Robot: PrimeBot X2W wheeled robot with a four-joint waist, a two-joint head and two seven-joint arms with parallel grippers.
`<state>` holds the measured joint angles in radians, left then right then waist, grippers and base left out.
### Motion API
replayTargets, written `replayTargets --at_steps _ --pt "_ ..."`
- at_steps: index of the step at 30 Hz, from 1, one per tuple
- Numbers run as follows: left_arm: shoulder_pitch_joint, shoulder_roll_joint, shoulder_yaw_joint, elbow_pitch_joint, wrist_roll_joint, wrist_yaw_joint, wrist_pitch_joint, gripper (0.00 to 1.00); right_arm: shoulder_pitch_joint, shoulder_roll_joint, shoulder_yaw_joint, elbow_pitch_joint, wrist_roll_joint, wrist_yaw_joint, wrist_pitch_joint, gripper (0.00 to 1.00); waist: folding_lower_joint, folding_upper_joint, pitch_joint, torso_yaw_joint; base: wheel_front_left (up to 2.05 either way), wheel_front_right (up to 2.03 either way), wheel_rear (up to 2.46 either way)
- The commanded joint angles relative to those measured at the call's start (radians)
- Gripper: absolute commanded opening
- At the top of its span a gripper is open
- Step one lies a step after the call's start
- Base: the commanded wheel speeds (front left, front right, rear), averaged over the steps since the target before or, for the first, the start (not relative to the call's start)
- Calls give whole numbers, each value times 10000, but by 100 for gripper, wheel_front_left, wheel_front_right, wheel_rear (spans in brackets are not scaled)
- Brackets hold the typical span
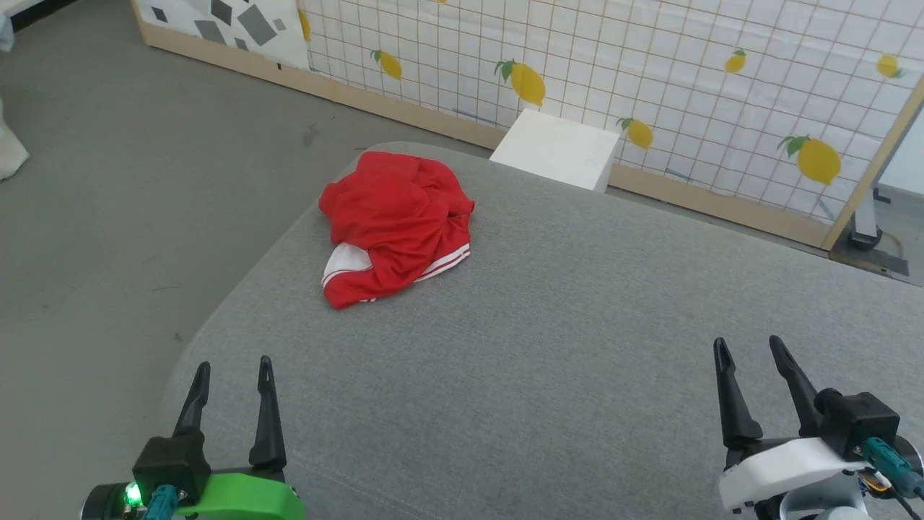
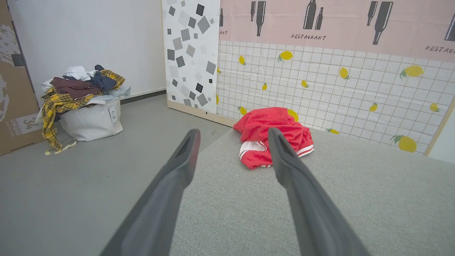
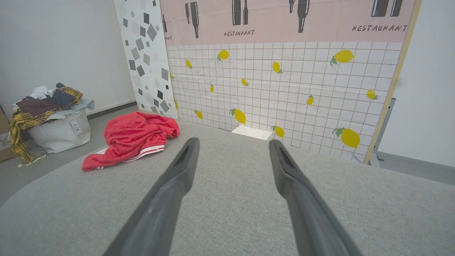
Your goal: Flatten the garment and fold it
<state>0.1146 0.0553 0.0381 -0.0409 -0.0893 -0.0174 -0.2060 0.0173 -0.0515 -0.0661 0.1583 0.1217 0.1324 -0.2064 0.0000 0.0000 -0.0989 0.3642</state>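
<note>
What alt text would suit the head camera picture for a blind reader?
A crumpled red garment with white trim lies near the far left corner of a grey surface. The left gripper and right gripper, both open and empty, hover at the bottom corners.

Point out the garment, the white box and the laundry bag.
garment (image 1: 393, 217): head view, red body.
white box (image 1: 556, 148): head view, top face.
laundry bag (image 2: 89, 122): left wrist view, front wall.
</note>
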Motion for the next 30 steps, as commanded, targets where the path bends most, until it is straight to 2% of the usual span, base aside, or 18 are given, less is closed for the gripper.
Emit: replayTargets --at_steps 1,22,30 --pt "151 -42 9 -34 -53 -60 -112 100 137 10 -39 76 95 -14 -105 100 0 0 1 59 0 0 0" --pt "224 -51 -9 -42 -245 -98 -544 100 97 13 -236 395 261 -17 -540 100 0 0 -27 638 0 0 0" --pt "258 -51 -32 -33 -216 -116 -557 100 91 13 -248 403 259 -17 -554 100 0 0 -30 601 0 0 0"
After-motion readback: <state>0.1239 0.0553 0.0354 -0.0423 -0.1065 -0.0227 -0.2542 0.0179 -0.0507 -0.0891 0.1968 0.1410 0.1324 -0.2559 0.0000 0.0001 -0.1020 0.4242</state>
